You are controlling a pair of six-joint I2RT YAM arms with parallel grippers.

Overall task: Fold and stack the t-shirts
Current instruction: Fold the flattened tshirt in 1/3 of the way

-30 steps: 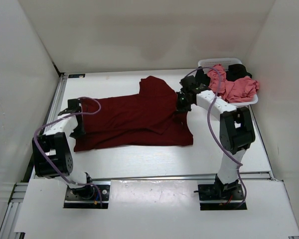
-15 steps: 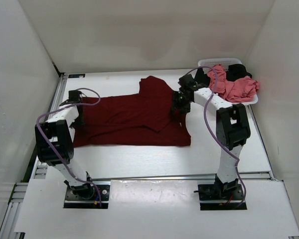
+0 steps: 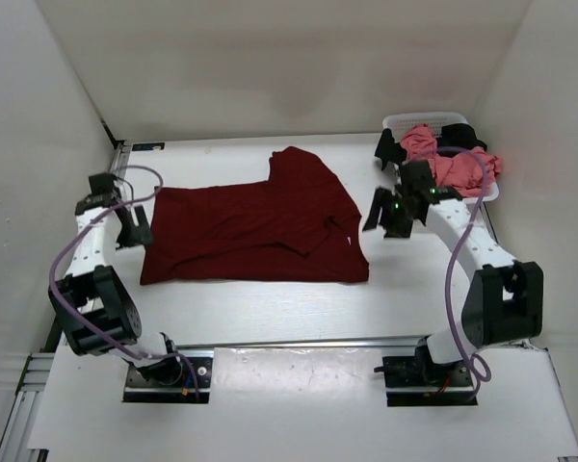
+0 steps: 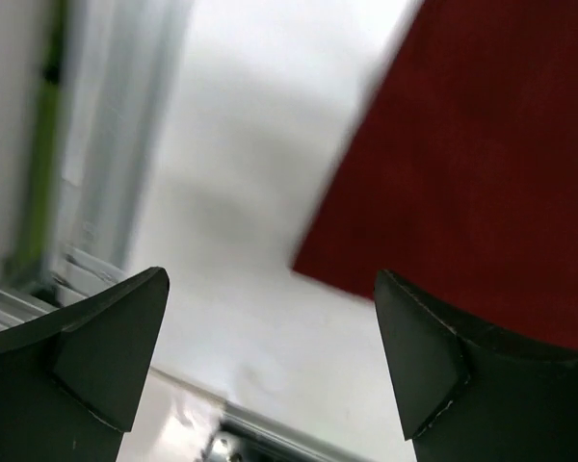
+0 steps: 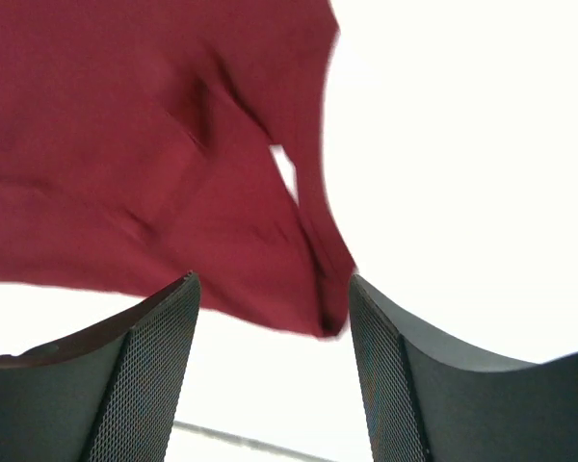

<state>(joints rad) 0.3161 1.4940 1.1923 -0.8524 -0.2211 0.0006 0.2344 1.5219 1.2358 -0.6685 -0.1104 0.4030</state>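
A dark maroon t-shirt (image 3: 255, 231) lies folded lengthwise on the white table, one sleeve sticking up at the back. Its left edge (image 4: 482, 164) shows in the left wrist view, its right front corner (image 5: 173, 183) in the right wrist view. My left gripper (image 3: 130, 223) hangs open just off the shirt's left edge, holding nothing (image 4: 270, 361). Just off the shirt's right edge, my right gripper (image 3: 383, 217) is open and empty too (image 5: 275, 371). A salmon pink t-shirt (image 3: 453, 166) and a black t-shirt (image 3: 467, 135) lie bunched in the white basket (image 3: 489, 192).
The basket stands at the back right corner of the table, close behind the right arm. A metal rail (image 3: 111, 183) runs along the table's left edge next to the left gripper. White walls enclose the table on three sides.
Both grippers have let go of the maroon shirt and opened. The left moved back and outward to the left; the right swung out to the right, off the cloth. The shirt now lies flat.
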